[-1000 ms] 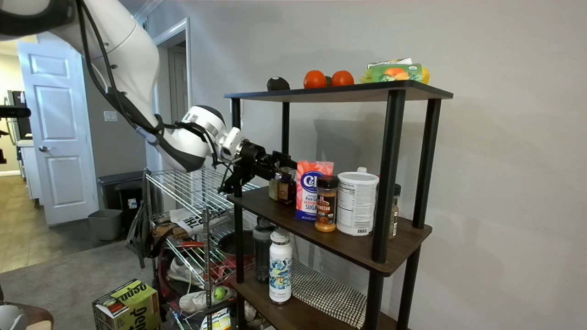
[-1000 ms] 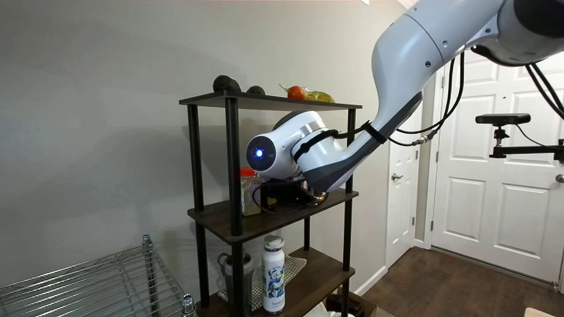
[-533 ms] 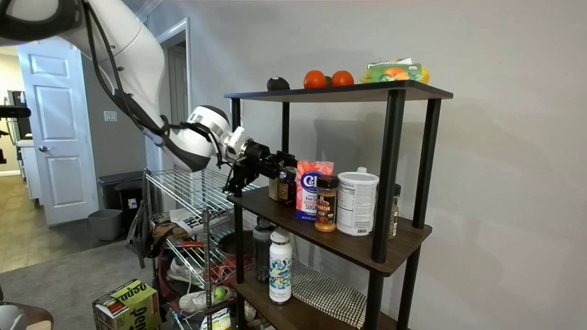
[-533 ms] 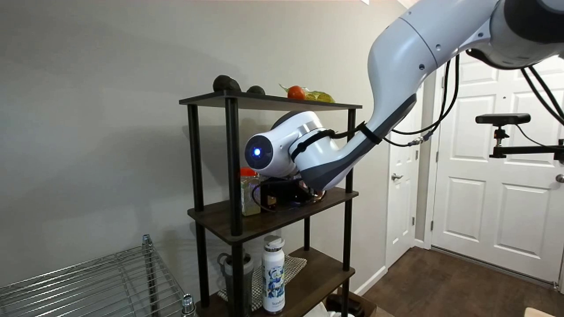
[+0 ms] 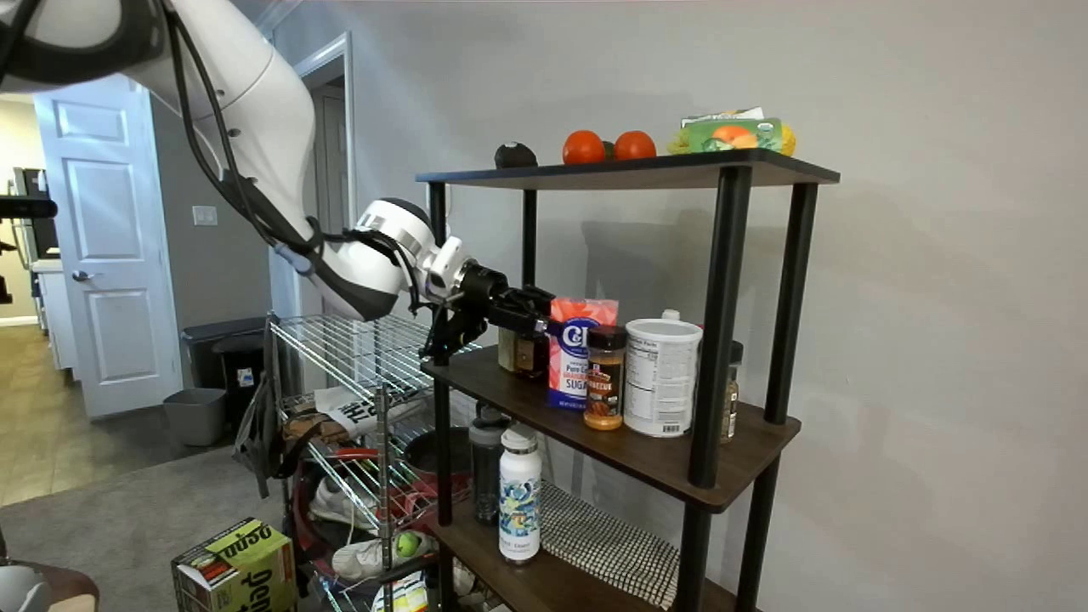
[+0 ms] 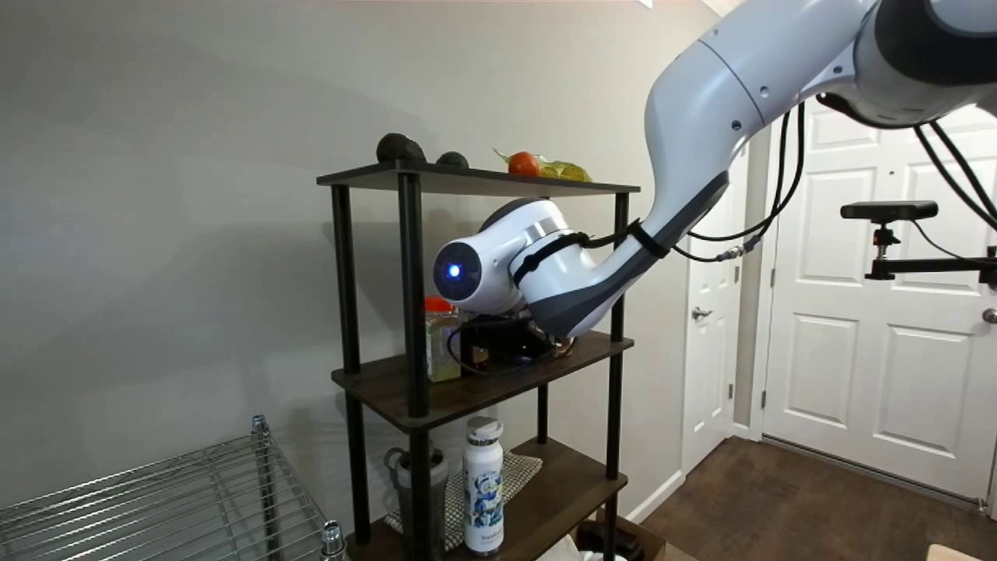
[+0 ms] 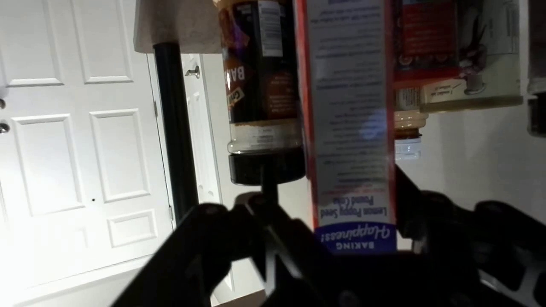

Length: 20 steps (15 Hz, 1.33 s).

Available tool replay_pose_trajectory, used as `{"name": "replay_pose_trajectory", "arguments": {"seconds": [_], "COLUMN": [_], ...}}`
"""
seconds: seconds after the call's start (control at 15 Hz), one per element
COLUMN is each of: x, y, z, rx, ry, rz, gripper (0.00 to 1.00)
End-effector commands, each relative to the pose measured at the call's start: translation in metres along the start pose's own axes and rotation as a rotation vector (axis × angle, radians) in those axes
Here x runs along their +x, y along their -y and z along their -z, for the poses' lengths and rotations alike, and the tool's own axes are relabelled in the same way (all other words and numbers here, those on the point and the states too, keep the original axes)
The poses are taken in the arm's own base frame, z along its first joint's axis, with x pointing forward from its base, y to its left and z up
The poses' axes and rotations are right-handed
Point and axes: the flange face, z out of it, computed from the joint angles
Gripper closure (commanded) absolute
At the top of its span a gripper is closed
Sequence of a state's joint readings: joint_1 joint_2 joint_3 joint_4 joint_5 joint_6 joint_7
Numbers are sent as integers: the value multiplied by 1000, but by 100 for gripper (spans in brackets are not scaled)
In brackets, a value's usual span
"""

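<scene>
A pink and blue sugar carton stands upright on the middle shelf. My gripper reaches in level with its upper part. In the wrist view, which is upside down, my open fingers lie on either side of the carton. A gap shows at the left finger; the right one appears close to the carton's edge, contact unclear. The left finger overlaps the black cap of the barbecue seasoning bottle, which also shows in an exterior view. Elsewhere the wrist hides the carton and fingers.
A white tub, a dark bottle and a red-lidded jar share the shelf. Black posts and the top shelf, with tomatoes, frame the space. A white bottle stands below. A wire rack stands beside.
My gripper has moved forward along the middle shelf toward the sugar carton, and a finger now overlaps the carton's edge. The arm has followed. The shelf items have not moved.
</scene>
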State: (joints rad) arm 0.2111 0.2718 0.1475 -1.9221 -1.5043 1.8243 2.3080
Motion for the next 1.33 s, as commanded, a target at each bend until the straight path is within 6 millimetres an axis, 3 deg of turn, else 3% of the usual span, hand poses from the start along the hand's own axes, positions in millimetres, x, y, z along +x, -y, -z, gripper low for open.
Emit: {"name": "replay_pose_trajectory", "arguments": {"seconds": [0.0,0.13,0.27,1.27], "x": [2,2,1,-6], "y": [3,3,2,-1], "z": [-3,-2,-1,24], "rx": [14,13,14,69], "ry": [-5,-6,-6,-21], "rz": [35,35,35,75], "gripper": [66,80,87,87]}}
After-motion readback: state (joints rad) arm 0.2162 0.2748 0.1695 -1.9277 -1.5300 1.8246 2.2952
